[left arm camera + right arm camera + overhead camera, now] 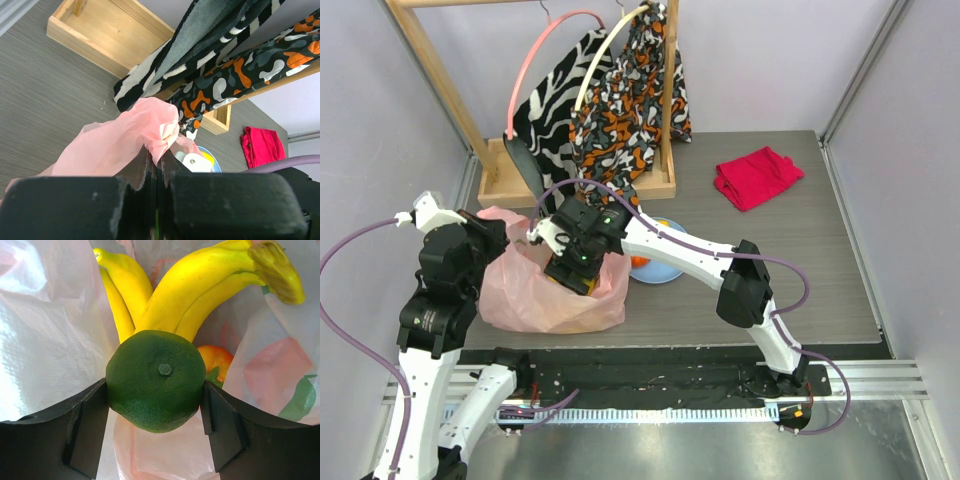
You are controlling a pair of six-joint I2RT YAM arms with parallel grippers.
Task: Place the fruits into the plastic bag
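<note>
Plastic bag (520, 300), thin and floppy, slumps left on the table (800, 290), the right gripper (575, 268) in its mouth. Left wrist: the left gripper (157, 162) pinches its crinkly rim, the sensible hold. Right wrist: fingers (85, 435) clasp the firm green round fruit (157, 380) over the bananas (200, 285) inside.

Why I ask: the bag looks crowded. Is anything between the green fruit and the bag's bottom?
The green fruit, held by the right gripper, is already inside the plastic bag. The bananas and an orange fruit lie beyond it, so it would probably settle against them; nothing else visible blocks it.
</note>
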